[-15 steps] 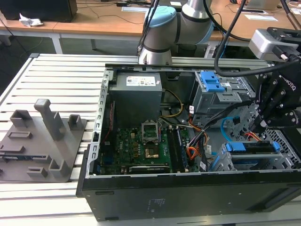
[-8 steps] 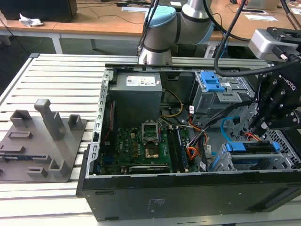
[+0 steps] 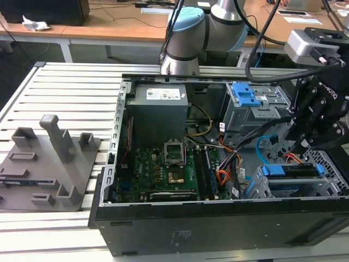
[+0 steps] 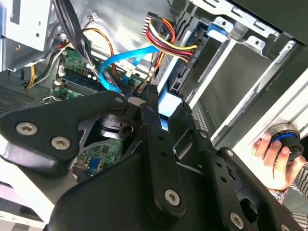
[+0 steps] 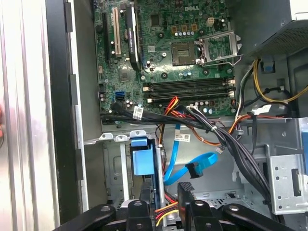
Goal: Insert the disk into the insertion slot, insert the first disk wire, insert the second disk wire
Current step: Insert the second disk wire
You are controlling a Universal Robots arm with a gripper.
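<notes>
The disk (image 3: 289, 170), framed in its blue carrier (image 5: 143, 161), lies inside the insertion slot (image 3: 275, 191), a low grey cage at the exterior view's right. My gripper (image 3: 303, 146) hangs just above the disk's rear end. In both wrist views its fingers (image 5: 185, 195) stand apart, so the gripper (image 5: 165, 191) is open. The first disk wire (image 4: 166, 36), a red, yellow and black bundle (image 5: 166, 210), runs between the fingers, and its dark plug rests against the disk's end. The second disk wire (image 5: 204, 160), a light-blue cable (image 4: 120, 60), loops loose beside it, plug free.
The open computer case holds a motherboard (image 3: 163, 169), a grey power supply (image 3: 158, 106) and a taller bay with a blue latch (image 3: 245, 95). A thick black cable bundle (image 5: 236, 149) crosses near the slot. A person's hand (image 4: 272, 159) grips a knob. A grey fixture (image 3: 49, 164) stands on the table.
</notes>
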